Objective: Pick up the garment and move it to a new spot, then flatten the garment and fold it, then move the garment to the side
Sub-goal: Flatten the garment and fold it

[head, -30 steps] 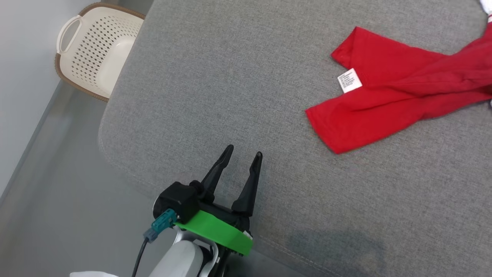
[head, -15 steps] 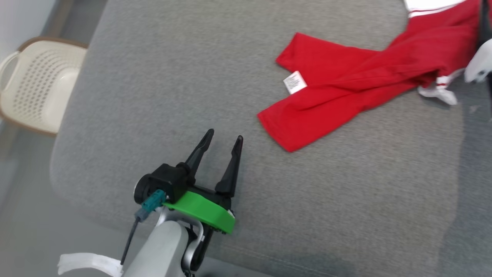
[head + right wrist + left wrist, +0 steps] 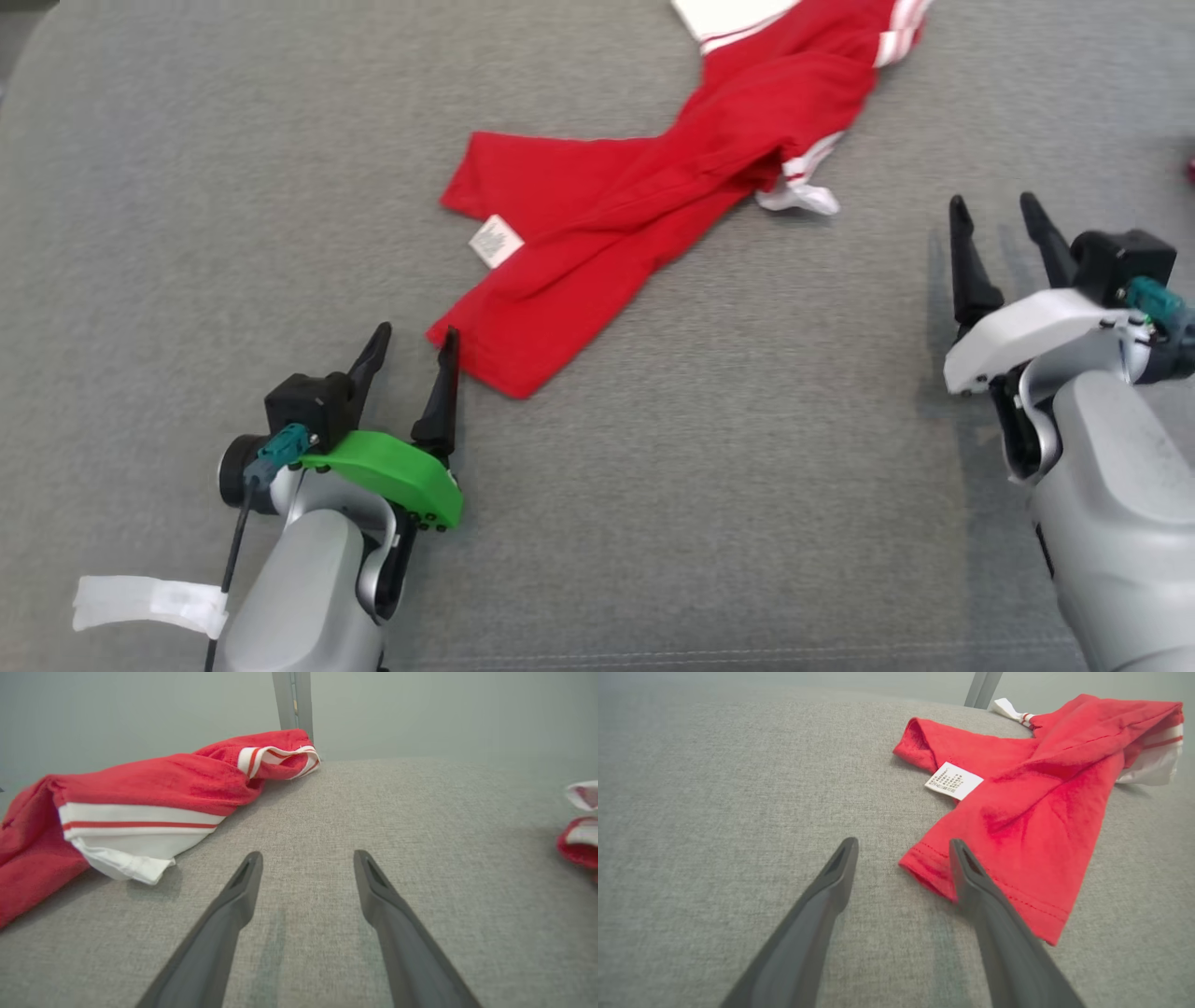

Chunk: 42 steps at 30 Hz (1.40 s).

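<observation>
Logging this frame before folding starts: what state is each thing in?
Garment: crumpled, unfolded, lying loose on the cushion.
Label: flipped out, showing.
Left gripper: open, empty, by the garment's hem.
Right gripper: open, empty, apart from the garment.

Garment (image 3: 616, 215) lying on cushion (image 3: 747, 467), btwn the two grippers.
L gripper (image 3: 416, 331) sitting just beside garment's near-left corner; R gripper (image 3: 991, 200) sitting well apart on its right; label (image 3: 495, 241) lying on garment's left part.
</observation>
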Motion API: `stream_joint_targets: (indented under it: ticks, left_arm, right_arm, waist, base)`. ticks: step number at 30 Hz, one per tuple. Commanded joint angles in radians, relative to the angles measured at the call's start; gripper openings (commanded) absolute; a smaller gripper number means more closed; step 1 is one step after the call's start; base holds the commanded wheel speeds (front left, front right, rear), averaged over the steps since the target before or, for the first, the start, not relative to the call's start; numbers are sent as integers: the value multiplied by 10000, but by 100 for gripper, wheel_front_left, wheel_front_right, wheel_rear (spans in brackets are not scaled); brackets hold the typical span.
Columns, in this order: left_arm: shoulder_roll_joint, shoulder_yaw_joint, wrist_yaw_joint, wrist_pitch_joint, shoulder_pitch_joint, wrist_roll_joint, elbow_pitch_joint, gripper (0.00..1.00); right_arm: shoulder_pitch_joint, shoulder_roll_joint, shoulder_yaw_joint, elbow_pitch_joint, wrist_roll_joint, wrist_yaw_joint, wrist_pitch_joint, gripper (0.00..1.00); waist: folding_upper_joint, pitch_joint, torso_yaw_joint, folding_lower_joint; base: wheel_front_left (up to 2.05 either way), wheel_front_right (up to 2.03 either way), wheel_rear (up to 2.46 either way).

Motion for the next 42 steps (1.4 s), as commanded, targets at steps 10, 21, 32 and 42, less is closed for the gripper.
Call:
stream_joint_targets:
  ticks: [10, 21, 32, 42]
  left_arm:
    - [418, -150, -39, 7, -422, -184, 1623, 0]
    - [544, 133, -27, -3, 352, 2173, -2799, 0]
    - [791, -157, -27, -3, 1587, 2464, -3060, 100]
    - [54, 65, -28, -3, 1930, 2246, -2504, 100]
  right_arm:
    - [978, 254, 344, -1079, 382, -16, -27, 100]
    - [1395, 454, 711, -1066, 780, -14, -27, 100]
    - [1007, 632, 1720, 107, 244, -14, -28, 100]
    - [428, 470, 1051, 934, -366, -16, -28, 100]
  waist:
    - [0, -613, -1851, 0]
    - [0, -998, -345, 0]
    - [0, -1219, 1293, 0]
    - [0, -848, 1553, 0]
  base:
    - [0, 0, 0]
    - [0, 0, 0]
    - [0, 0, 0]
    - [0, 0, 0]
